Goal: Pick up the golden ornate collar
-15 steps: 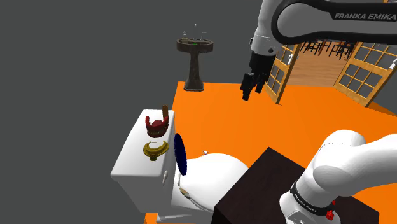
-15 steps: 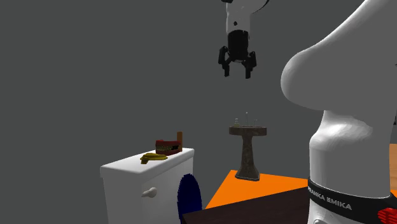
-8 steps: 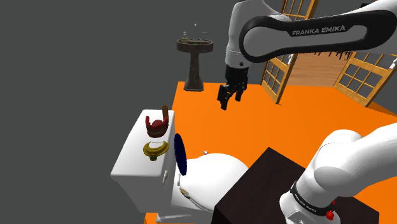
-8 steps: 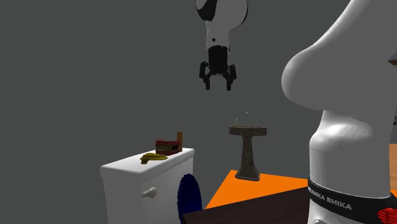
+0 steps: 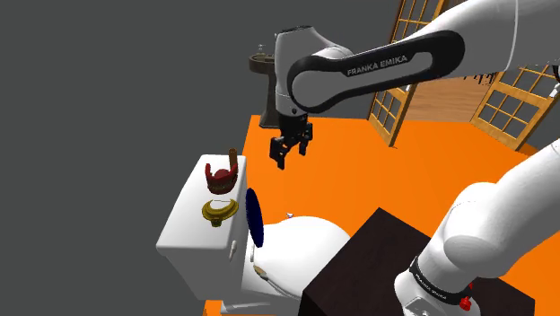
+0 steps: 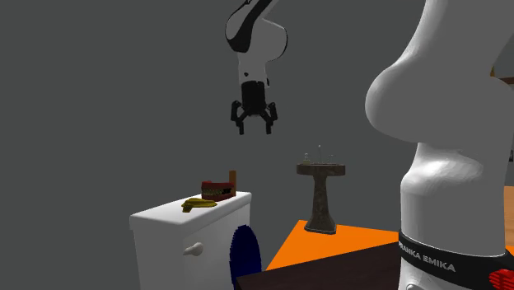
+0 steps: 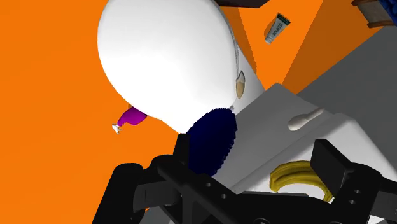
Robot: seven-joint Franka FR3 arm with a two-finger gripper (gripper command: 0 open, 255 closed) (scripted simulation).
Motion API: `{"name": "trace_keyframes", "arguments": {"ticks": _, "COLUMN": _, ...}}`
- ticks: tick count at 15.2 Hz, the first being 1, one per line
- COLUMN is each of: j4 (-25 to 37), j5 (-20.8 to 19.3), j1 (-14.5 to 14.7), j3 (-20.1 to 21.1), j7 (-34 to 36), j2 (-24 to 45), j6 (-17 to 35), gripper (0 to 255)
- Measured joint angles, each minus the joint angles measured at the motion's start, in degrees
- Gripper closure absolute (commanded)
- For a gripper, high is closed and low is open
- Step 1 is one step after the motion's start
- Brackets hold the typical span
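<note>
Tool (image 5: 292, 154) hung open and empty, high above the tank (image 5: 179, 229). Collar (image 5: 219, 210) lay flat on the tank lid, just beside a red thing (image 5: 222, 176). Judged a stiff, light ring, likely slick; best pinched across one side of its band.

Shoulder view, as I read it from my console: a white toilet tank (image 5: 184, 235) sits at 8 o'clock of the frame. Its bowl (image 5: 301, 251) is at 4 o'clock from it, and a dark blue disc (image 5: 255, 217) stands upright between them. A dark red object (image 5: 221, 177) with a brown stick rests at the lid's 12 o'clock end. A pedestal sink (image 6: 320, 202) stands at 1 o'clock from the tank on the orange floor (image 5: 386, 179). I see wood-framed glazed doors (image 5: 516, 99) at 2 o'clock.
</note>
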Motion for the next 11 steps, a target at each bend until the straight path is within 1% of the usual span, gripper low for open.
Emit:
{"name": "trace_keyframes", "arguments": {"ticks": 4, "j4": 5.01, "j5": -2.56, "j1": 0.37, "j3": 2.32, "j7": 3.56, "j2": 8.76, "j6": 2.57, "gripper": 0}}
{"name": "trace_keyframes", "arguments": {"ticks": 6, "j4": 8.72, "j5": -4.37, "j1": 0.88, "j3": 3.49, "j7": 5.90, "j2": 13.94, "j6": 3.32, "gripper": 0}}
{"name": "trace_keyframes", "arguments": {"ticks": 11, "j4": 16.84, "j5": -8.86, "j1": 2.92, "j3": 5.05, "j7": 10.83, "j2": 24.98, "j6": 4.13, "gripper": 0}}
